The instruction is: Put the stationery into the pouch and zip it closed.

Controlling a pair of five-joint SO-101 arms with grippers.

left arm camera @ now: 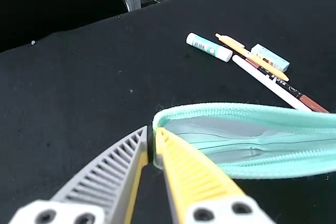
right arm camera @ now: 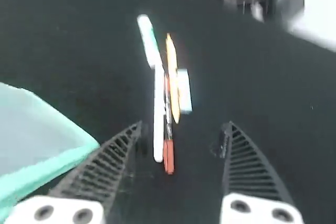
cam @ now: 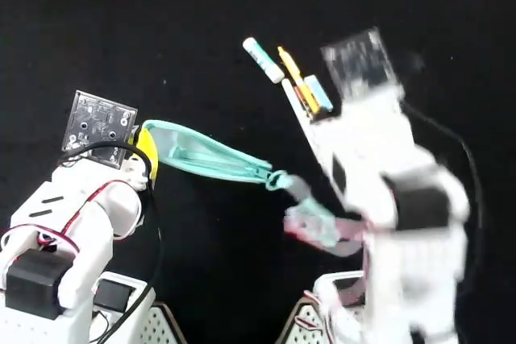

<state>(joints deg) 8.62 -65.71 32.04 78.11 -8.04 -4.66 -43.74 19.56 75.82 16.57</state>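
A teal pouch [cam: 211, 159] lies across the middle of the black table, its zip open along the top [left arm camera: 247, 113]. My left gripper [left arm camera: 154, 141] is shut on the pouch's end, and the yellow finger [cam: 147, 149] shows there in the high view. Behind the pouch lies the stationery: a white and teal glue stick [cam: 264, 60], an orange pen [cam: 293, 72], a teal eraser [cam: 318, 92], a white pen [left arm camera: 265, 82] and a brown pen [left arm camera: 311, 102]. My right gripper [right arm camera: 181, 129] is open just short of the pens' near ends [right arm camera: 164, 156], with nothing between its fingers.
The right arm's body [cam: 387, 175] stands over the table's right half, close to the pouch's zip-pull end [cam: 284, 179]. The left arm's base [cam: 56, 263] is at the near left. The black cloth [cam: 121, 46] ends at the far edge.
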